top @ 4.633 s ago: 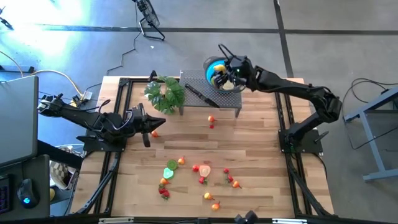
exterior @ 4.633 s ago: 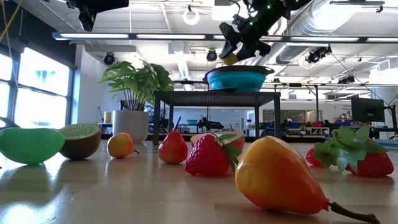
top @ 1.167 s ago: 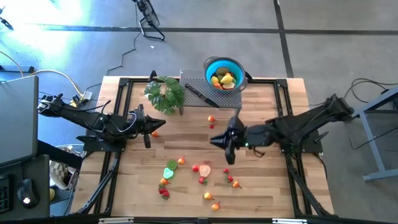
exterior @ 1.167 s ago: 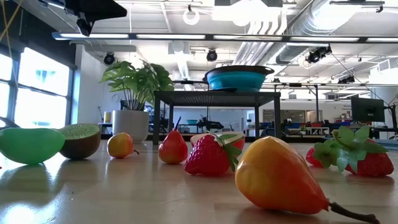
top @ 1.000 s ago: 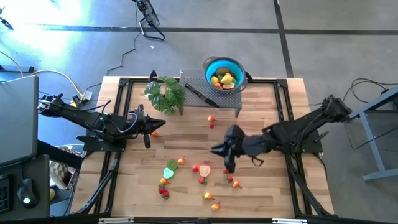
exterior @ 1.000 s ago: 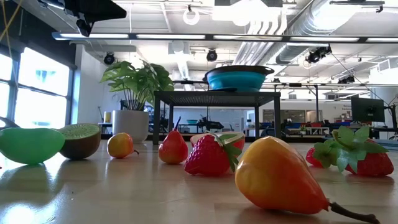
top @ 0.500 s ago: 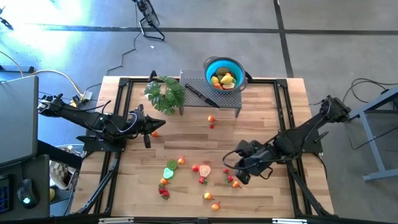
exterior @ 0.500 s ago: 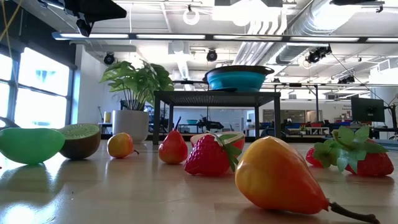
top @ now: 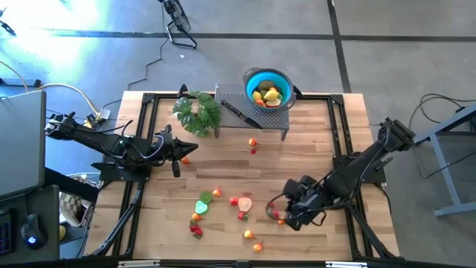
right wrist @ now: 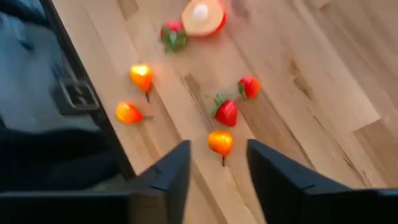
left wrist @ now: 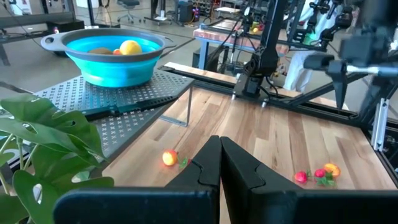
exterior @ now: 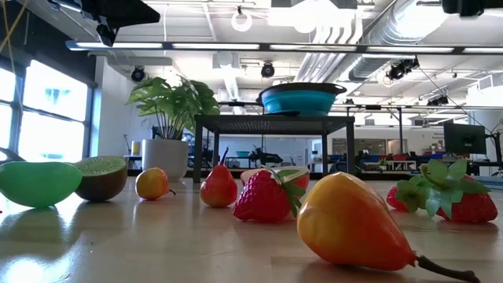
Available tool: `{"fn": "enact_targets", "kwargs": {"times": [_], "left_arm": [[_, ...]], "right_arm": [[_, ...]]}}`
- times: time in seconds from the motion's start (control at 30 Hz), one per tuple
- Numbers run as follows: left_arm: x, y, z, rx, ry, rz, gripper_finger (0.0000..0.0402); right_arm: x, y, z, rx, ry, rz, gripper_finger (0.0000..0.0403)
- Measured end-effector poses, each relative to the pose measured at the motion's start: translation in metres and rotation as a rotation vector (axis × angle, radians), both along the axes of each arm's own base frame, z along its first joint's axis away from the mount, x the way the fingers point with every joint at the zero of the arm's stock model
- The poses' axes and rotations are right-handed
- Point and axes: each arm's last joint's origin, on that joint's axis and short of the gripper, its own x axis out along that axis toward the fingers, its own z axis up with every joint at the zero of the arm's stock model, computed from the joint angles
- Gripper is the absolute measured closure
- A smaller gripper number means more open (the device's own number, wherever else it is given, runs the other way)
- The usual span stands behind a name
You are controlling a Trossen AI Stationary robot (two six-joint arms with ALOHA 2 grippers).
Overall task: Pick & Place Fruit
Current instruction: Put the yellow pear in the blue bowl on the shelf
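Fruit [top: 277,215] on the table unmoved; right gripper [top: 281,211] descended over it, jaws now parted; left jaws closed.

The fruit is in two groups, placed here relative to the blue bowl [top: 268,87]. Several pieces, among them a yellow lemon [left wrist: 130,46], lie inside the bowl. The remainder lies loose on the wooden table. Nearest the bowl, a small orange-red piece [top: 253,142] lies on the boards just in front of it. Well apart from the bowl, a scatter includes a green lime half [top: 202,206], cut face up, a peach half [right wrist: 201,16] with a pale centre, a red strawberry [right wrist: 226,112] with green leaves, and an orange pear-shaped piece [right wrist: 220,142] on its side.
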Motion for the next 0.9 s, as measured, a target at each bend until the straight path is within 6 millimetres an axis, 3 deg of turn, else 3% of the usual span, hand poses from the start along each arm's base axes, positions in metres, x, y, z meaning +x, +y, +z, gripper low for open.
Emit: {"fn": "enact_targets", "kwargs": {"times": [0.17, 0.3, 0.63, 0.9], "left_arm": [[0.0, 0.0, 0.0, 0.0, 0.0, 0.0, 0.0402], [0.0, 0.0, 0.0, 0.0, 0.0, 0.002, 0.0402], [0.0, 0.0, 0.0, 0.0, 0.0, 0.003, 0.0402], [0.0, 0.0, 0.0, 0.001, 0.001, 0.004, 0.0402]], "right_arm": [[0.004, 0.018, -0.023, -0.071, 0.057, 0.106, 0.0171], [0.009, 0.028, -0.041, -0.108, 0.098, 0.125, 0.0141], [0.021, 0.053, -0.082, -0.095, 0.162, 0.171, 0.0144], [0.021, 0.054, -0.095, -0.128, 0.178, 0.194, 0.0144]]}}
